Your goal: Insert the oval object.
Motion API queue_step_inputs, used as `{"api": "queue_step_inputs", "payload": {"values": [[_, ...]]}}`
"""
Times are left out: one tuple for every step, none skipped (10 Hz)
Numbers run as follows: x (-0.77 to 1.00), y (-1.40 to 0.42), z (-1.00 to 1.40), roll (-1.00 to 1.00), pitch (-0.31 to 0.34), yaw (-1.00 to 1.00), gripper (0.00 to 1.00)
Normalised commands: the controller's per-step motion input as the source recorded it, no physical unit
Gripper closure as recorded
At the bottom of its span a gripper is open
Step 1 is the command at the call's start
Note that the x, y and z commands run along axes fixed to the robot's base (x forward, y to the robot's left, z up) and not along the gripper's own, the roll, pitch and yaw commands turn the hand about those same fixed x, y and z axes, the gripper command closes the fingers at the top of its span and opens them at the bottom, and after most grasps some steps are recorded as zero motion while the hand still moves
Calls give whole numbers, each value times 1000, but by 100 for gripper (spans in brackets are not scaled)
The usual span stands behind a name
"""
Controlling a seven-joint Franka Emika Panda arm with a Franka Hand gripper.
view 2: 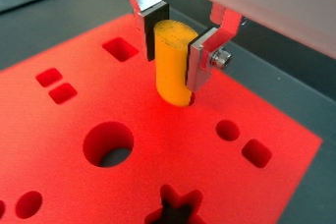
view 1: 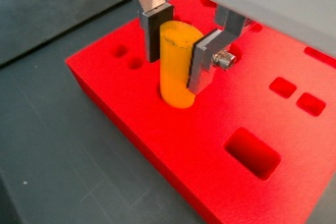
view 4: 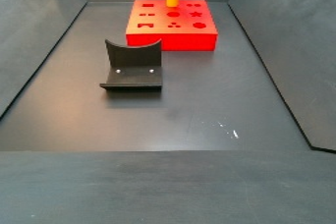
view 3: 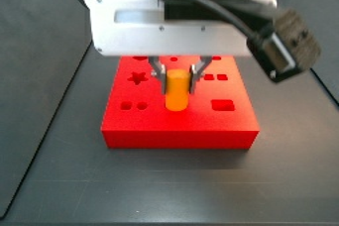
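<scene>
Dark grey floor [view 4: 184, 110], red block [view 4: 172, 35] at top centre. Gripper [view 2: 179, 33] above block, clamped on oval object [view 2: 171, 66], upright, lower end on block top. Curved holder [view 4: 133, 67] left of centre, well apart.

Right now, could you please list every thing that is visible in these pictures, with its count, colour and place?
oval object: one, orange-yellow, upright between the gripper's fingers, lower end at the red block's top face.
red block: one, red, many shaped holes on top, at the far end of the floor in a side view.
curved holder: one, dark grey, on the floor apart from the red block.
floor: one, dark grey.
gripper: one, silver fingers with dark pads, over the red block, shut on the oval object.
</scene>
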Motion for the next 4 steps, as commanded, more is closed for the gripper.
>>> {"api": "queue_step_inputs", "payload": {"values": [[63, -180, -723, 259, 89, 0, 100], [-6, -83, -863, 186, 21, -63, 100], [0, 0, -309, 49, 0, 0, 100], [0, 0, 0, 0, 0, 0, 100]]}}
